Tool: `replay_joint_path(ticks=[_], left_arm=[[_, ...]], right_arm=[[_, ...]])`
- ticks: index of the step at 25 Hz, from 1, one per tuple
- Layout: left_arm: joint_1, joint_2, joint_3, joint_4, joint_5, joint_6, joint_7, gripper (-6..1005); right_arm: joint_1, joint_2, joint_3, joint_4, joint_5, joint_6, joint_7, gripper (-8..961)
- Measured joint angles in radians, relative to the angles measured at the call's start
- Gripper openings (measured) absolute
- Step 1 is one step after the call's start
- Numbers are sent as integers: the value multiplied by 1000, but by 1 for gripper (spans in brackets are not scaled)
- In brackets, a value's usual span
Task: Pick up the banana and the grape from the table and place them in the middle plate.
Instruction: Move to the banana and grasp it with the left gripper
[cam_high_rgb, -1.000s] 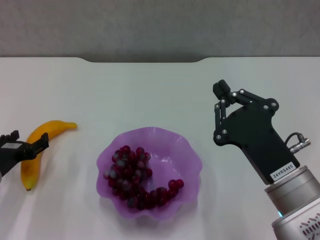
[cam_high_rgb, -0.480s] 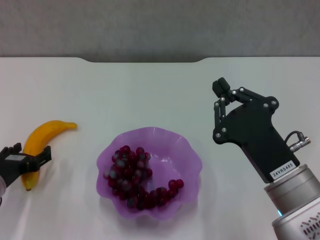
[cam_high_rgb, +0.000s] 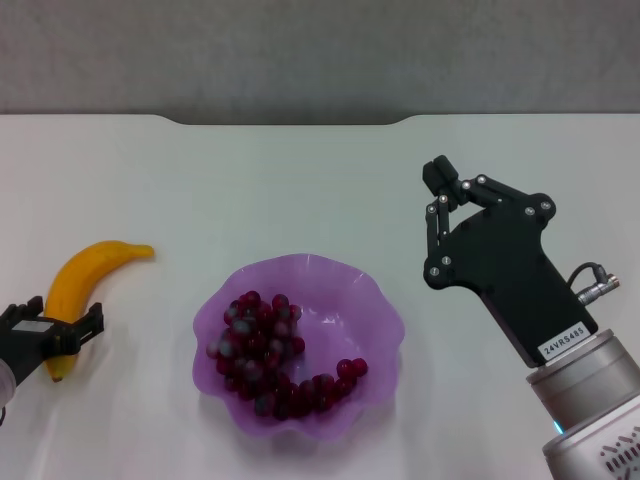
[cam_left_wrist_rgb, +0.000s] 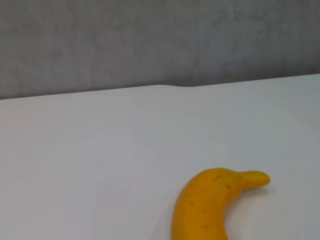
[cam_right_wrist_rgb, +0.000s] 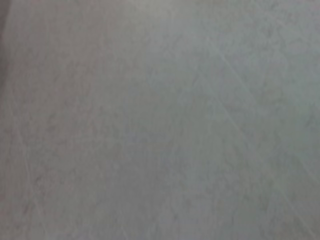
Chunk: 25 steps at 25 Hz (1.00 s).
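1. You are looking at a banana (cam_high_rgb: 80, 277) showing yellow-orange, with faint brown specks.
2. The grape (cam_high_rgb: 268, 352) bunch is showing dark red-purple, some berries frosted grey.
3. The middle plate (cam_high_rgb: 375, 310) is glowing translucent purple.
4. The surface (cam_high_rgb: 300, 190) is showing plain white.
5. Both hands, left hand (cam_high_rgb: 45, 332) and right hand (cam_high_rgb: 436, 180), are showing black.

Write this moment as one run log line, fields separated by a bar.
grape: in middle plate | banana: on table | left hand: open at banana's near end | right hand: shut, raised right of plate
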Motion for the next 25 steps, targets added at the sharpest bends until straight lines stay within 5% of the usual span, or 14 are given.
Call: replay_joint_path(ticks=[19,25], left_arm=[[4,0,0,-26,-2,0,13,788],[11,0,0,-28,-51,0,13,643]], right_arm=[[0,0,-5,0,3,-1,0,22],[0,0,-5,0,3,-1,0,22]])
